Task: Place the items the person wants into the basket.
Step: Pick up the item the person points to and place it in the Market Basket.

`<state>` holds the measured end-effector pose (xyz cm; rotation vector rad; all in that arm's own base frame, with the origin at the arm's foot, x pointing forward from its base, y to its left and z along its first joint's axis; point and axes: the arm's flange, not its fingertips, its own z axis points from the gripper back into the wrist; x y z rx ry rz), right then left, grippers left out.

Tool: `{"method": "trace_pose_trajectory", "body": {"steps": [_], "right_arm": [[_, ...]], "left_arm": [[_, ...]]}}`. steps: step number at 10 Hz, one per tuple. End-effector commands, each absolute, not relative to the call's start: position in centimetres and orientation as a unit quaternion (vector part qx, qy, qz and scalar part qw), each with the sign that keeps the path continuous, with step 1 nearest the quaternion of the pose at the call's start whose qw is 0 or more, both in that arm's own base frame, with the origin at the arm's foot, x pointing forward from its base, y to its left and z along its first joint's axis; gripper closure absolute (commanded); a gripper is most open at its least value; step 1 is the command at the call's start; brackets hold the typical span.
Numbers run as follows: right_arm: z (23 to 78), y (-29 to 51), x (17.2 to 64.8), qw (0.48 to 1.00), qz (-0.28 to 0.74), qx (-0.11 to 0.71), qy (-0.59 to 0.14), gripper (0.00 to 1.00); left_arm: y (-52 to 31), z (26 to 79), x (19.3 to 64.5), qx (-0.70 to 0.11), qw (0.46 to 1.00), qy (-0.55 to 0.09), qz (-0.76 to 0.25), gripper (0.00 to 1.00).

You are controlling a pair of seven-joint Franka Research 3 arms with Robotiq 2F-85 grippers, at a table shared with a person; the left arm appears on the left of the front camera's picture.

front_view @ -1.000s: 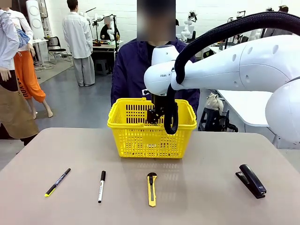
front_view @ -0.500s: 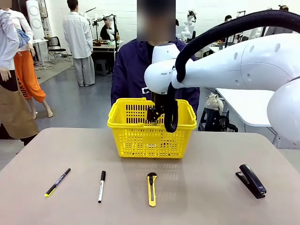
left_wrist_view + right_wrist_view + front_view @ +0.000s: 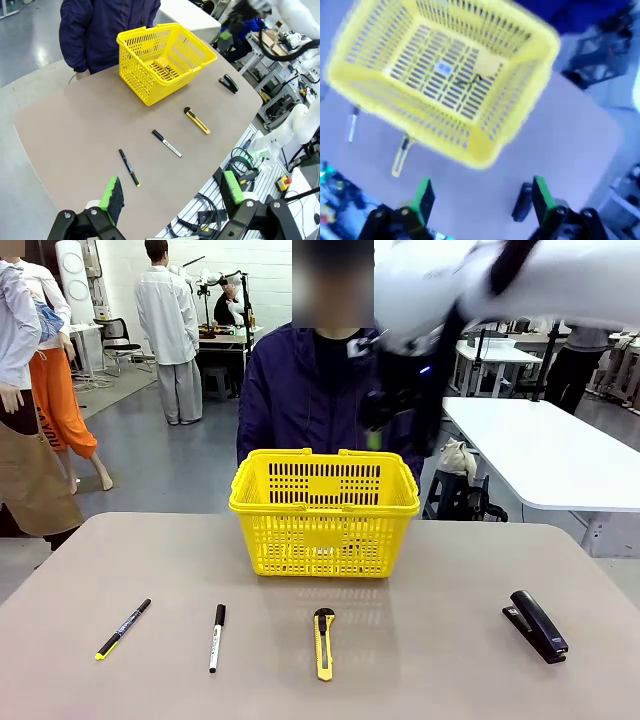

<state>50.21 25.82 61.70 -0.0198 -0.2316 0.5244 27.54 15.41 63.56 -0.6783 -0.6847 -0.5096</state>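
yellow basket (image 3: pixel 324 515) near far table (image 3: pixel 450 580) edge, stapler (image 3: pixel 537 625) near right edge, both jaws apart

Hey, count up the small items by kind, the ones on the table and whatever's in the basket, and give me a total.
Writing tools: 2, the pen and the marker
Utility knife: 1
Stapler: 1
Tape measure, inside the basket: 1
Total: 5

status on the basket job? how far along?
Done: the tape measure lies in the basket. In hand: nothing; the right gripper is open above the basket, and the left gripper is open too. Left: the pen, marker, utility knife and stapler are on the table.
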Motion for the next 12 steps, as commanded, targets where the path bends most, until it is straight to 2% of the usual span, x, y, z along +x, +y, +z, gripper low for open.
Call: {"method": "trace_pose_trajectory", "body": {"steps": [1,7,12], "right_arm": [[60.2,16.5,43.2,0.956,0.255,0.035,-0.144,0.0],[54.3,11.8,42.0,0.956,0.229,0.105,-0.151,0.0],[54.2,11.6,42.2,0.961,0.221,0.088,-0.139,0.0]], "left_arm": [[15.5,63.5,27.5,-0.328,0.85,-0.332,-0.246,0.0],[15.5,63.5,27.5,-0.328,0.85,-0.332,-0.246,0.0],[15.5,63.5,27.5,-0.328,0.85,-0.332,-0.246,0.0]]}}
